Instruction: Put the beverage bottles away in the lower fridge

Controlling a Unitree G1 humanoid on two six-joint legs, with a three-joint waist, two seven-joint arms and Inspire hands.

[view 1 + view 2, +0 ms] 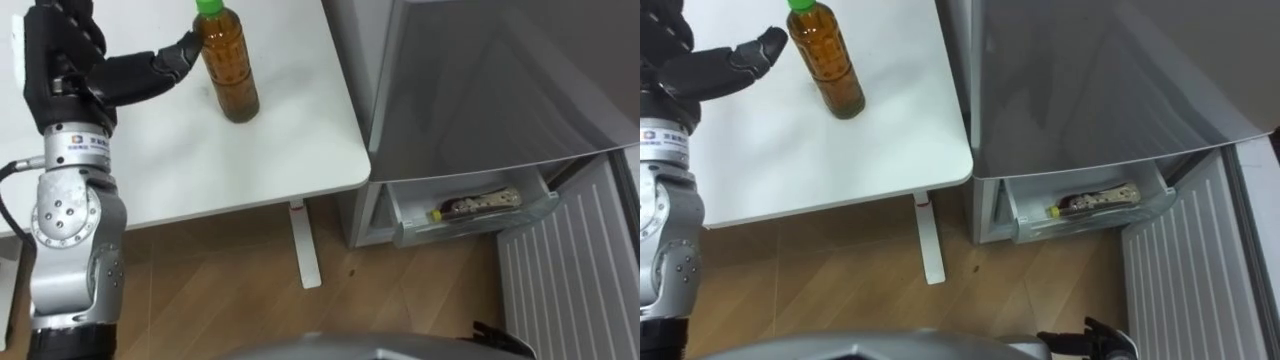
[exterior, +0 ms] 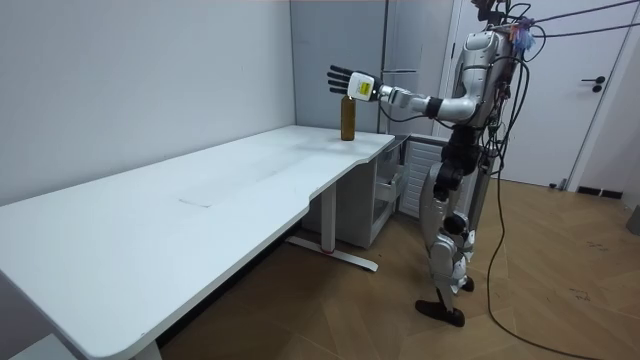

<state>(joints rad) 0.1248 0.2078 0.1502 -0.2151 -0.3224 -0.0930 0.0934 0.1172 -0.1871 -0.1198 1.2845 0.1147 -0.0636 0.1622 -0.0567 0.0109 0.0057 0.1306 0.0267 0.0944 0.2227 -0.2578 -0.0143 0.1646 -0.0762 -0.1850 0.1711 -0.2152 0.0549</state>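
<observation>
Left robot hand [image 1: 85,70] up close, fingers spread, tips just beside the green-capped tea bottle [image 1: 229,72], upright towards the tabletop's [image 1: 300,130] right edge. Looks full, so hefty, and smooth plastic could slip: wrap the mid-body, not the neck.

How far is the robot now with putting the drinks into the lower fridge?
Done: the lower fridge drawer stands open, and what looks like one bottle lies in it.
In hand: nothing yet. The left hand, fingers open, reaches beside the tea bottle, which stands upright on the white table.
Left: grasp that bottle, carry it to the drawer and lay it in.
</observation>
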